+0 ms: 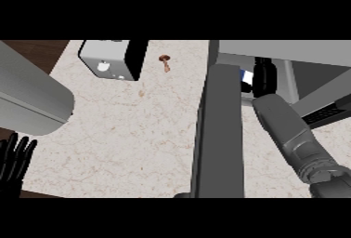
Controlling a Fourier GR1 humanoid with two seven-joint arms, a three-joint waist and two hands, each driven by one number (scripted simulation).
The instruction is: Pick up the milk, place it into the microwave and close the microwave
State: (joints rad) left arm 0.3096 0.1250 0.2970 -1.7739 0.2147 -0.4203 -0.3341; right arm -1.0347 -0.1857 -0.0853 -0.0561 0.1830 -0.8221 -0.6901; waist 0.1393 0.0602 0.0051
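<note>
Microwave stands at the right of the marble worktop, its door swung open toward the viewer. Right forearm reaches into the cavity. Right hand is curled round the milk, of which only a white-and-blue sliver shows beside the fingers, inside the microwave. Left hand rests open at lower left, fingers up.

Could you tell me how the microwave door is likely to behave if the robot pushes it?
The door looks like a flat rigid panel, so it should probably swing as one piece without flexing. It stands open beside the right forearm, which reaches into the microwave; pushed now, it would likely meet that arm.
</note>
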